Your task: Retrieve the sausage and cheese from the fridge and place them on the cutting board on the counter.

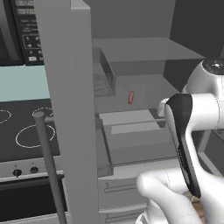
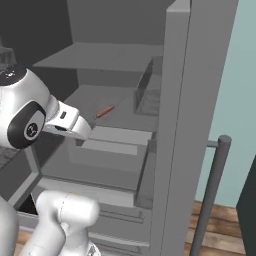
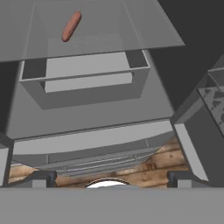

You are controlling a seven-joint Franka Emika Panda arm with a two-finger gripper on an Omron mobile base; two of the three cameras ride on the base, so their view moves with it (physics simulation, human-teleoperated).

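Sausage [image 3: 71, 26] — short, reddish-brown, seemingly smooth

Sausage [image 1: 130, 97] on fridge [image 1: 140, 52] shelf

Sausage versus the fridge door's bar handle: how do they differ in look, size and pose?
The sausage is reddish-brown; the fridge door's bar handle is dark grey. The sausage is a short link, the bar handle a long rod. The sausage lies flat on a fridge shelf; the handle stands off the fridge door, running past the picture's bottom edge. Both are round, slim shapes with blunt ends.
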